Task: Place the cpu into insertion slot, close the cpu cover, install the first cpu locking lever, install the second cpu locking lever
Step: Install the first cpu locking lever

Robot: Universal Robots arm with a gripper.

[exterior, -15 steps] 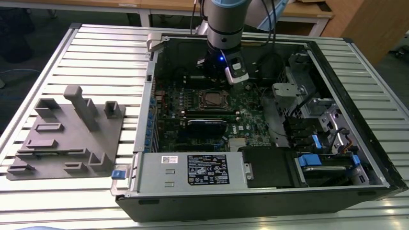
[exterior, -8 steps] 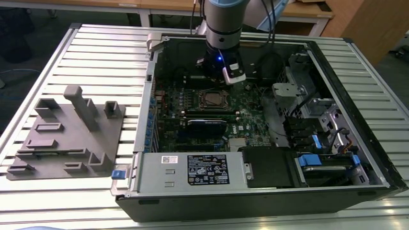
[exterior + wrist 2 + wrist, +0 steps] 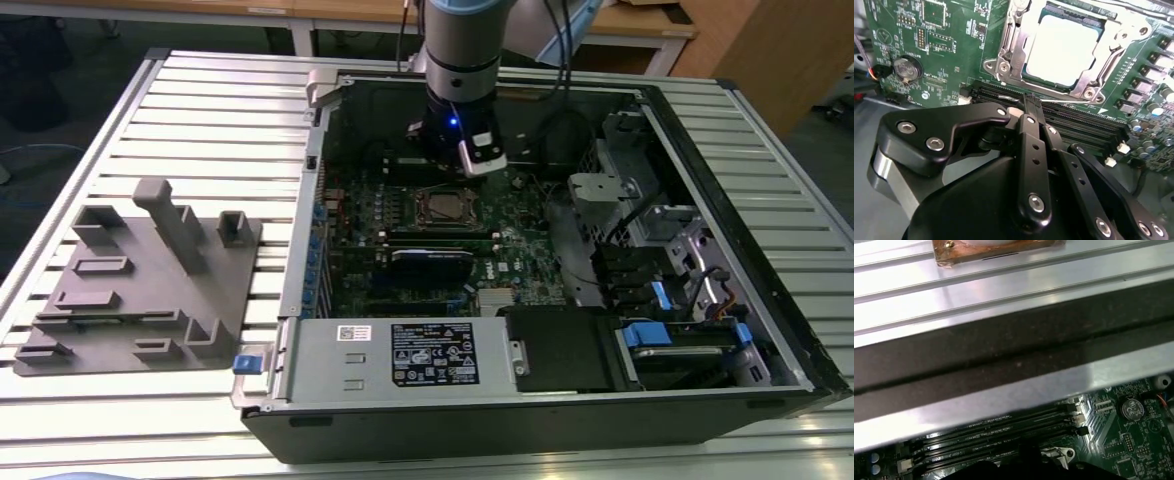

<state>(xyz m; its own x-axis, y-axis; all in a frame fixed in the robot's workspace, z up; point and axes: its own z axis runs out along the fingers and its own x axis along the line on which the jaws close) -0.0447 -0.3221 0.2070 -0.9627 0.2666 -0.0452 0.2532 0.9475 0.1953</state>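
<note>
One chip, the cpu (image 3: 1063,50), is seen seated in the insertion slot (image 3: 442,207) on the green board, with the cpu cover (image 3: 1015,47) lying flat around it as a silver frame whose cut-out shows the pale metal top. The placing and cover-closing steps are therefore judged complete. The tool (image 3: 1030,102) is seen in the second wrist view with its black fingers drawn narrow, tips together and holding nothing, poised over the memory slots (image 3: 1079,122) just beside the socket. In the exterior view the arm (image 3: 461,60) is found standing upright inside the open computer case (image 3: 561,420), near the far edge of the socket. Whether either locking lever is latched cannot be told with certainty. The step in hand is judged to be the first locking lever. That move is judged to call for a careful push on a thin wire lever, with the closed tip kept clear of the neighbouring slots and the coin battery (image 3: 906,70).
</note>
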